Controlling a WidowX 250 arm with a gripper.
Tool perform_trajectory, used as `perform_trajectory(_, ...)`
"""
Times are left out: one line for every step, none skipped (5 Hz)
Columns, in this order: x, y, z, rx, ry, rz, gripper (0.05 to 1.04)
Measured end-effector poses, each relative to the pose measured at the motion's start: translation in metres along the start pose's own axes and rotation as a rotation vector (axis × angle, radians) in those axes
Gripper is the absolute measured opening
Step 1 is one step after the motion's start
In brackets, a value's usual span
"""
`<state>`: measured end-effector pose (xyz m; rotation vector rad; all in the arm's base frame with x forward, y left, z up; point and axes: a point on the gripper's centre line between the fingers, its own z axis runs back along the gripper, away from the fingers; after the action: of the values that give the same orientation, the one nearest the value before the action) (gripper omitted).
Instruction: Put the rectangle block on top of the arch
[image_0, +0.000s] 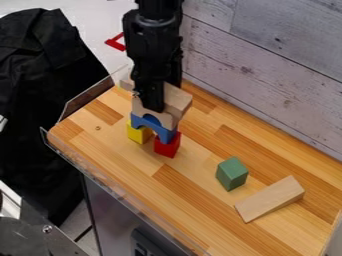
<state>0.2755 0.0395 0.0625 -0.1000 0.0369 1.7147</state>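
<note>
Toward eleven o'clock from the green block (232, 175), my gripper (155, 102) hangs at the rectangle block (178, 99), which sits atop the wooden arch (165, 119) above the blue arch (164, 134), though I can't tell how open I am or whether I grip it.

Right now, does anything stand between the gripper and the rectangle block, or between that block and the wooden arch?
Nothing visible does. The gripper is right at the rectangle block, which is directly above the wooden arch. The green block stands off to the right in the view.
</note>
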Motion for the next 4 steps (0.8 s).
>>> perform_trajectory(-0.0029,0.0004,-0.0033,-0.007,0.02,0.007,0.585)
perform_trajectory(-0.0057,0.0001,-0.0062,-0.002,0.039,-0.005,0.653)
perform_trajectory(-0.0076,0.0,-0.0082,0.003,0.058,-0.042,0.944)
perform_trajectory(-0.0049,-0.0011,-0.0062,0.005,0.06,-0.052,1.005)
